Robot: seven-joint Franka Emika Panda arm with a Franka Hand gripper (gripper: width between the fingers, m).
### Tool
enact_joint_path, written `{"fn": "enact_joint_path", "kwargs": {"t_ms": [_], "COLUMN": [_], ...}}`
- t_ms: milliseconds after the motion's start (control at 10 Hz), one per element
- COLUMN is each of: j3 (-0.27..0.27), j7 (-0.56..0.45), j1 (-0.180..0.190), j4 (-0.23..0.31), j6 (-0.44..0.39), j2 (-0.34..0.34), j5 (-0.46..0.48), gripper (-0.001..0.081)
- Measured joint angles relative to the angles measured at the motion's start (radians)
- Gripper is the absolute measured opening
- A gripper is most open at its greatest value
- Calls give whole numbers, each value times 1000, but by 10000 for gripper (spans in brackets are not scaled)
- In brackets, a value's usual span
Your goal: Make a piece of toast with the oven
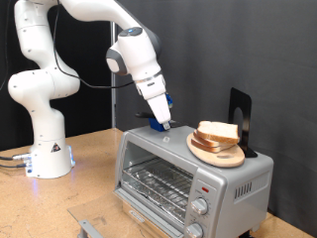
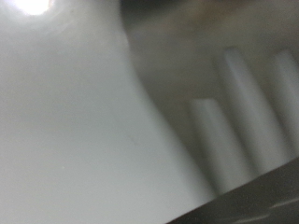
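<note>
Here, on a wooden table (image 1: 94, 149): a silver-grey oven (image 1: 188, 174) with its glass door folded down open, wire rack visible inside, two round knobs and a red light on the panel at the exterior view's right. On the oven's roof, towards the exterior view's right: a round wooden plate (image 1: 216, 149) carrying the piece of toast (image 1: 218, 131), pale with a tan crust, apparently stacked on a second slice. Just behind the plate: a black upright stand (image 1: 241, 121). Down at the roof's back edge, left of the plate in the exterior view: the gripper (image 1: 161, 125), tip touching or nearly touching the metal, apart from the bread. Fingers too small and hidden there; cannot tell whether apart or together. Wrist view: only blurred grey surfaces, nothing identifiable.
</note>
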Motion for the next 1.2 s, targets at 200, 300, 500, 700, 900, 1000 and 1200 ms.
{"fn": "enact_joint_path", "kwargs": {"t_ms": [200,300,500,700,900,1000,1200], "j3": [0,0,0,0,0,0,0], "j7": [0,0,0,5,25,41,88], "j1": [0,0,-1,-4,-18,-28,-61], "j4": [0,0,0,1,6,13,47], "j6": [-3,-3,-3,-3,-3,0,11], "j2": [-6,-6,-6,-5,0,7,44], "j5": [0,0,0,0,0,0,-25], "gripper": [235,235,235,235,235,236,436]}}
